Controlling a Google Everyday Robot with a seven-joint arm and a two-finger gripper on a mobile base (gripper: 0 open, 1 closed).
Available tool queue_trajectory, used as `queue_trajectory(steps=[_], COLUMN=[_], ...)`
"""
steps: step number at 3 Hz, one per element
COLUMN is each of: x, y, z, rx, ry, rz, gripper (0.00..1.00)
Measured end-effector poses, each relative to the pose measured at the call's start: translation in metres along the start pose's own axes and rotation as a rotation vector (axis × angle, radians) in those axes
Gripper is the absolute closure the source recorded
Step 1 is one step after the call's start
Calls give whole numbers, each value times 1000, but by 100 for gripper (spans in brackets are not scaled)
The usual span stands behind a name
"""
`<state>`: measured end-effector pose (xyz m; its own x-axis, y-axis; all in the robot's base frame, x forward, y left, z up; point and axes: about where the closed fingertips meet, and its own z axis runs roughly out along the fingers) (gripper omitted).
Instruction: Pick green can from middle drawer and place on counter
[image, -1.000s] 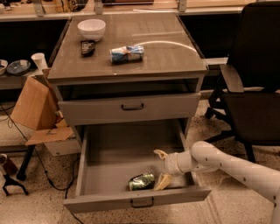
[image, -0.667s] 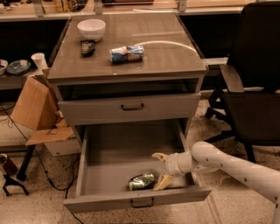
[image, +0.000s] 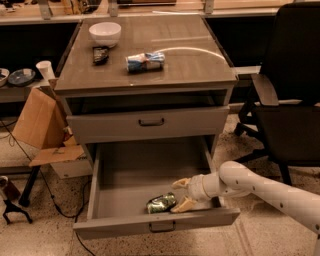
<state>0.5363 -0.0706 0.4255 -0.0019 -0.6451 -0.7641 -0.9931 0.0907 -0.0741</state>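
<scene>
The green can (image: 161, 203) lies on its side on the floor of the open middle drawer (image: 125, 172), near the drawer's front right. My gripper (image: 181, 194) reaches into the drawer from the right on a white arm. It is open, with its two tan fingers spread. One finger (image: 183, 205) is right beside the can's right end and the other is further back. The counter (image: 180, 62) is the glossy grey-brown top of the cabinet, with a curved white streak.
On the counter are a white bowl (image: 105, 33), a small dark object (image: 100, 54) and a blue-and-white can (image: 145, 61) lying on its side. Another drawer front (image: 150, 122) is above. A black chair (image: 287, 100) stands right; a cardboard box (image: 42, 125) left.
My gripper has edged slightly to the left, closer to the can's right end. The can has moved slightly back with the drawer.
</scene>
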Motion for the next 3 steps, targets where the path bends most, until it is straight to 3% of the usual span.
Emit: queue_trajectory(steps=[1, 2, 3], x=[-4, -5, -4], y=[-2, -6, -9], z=[-3, -5, -3], rx=[12, 51, 59], ry=[-13, -59, -80], rz=[8, 42, 64], gripper=[31, 23, 14])
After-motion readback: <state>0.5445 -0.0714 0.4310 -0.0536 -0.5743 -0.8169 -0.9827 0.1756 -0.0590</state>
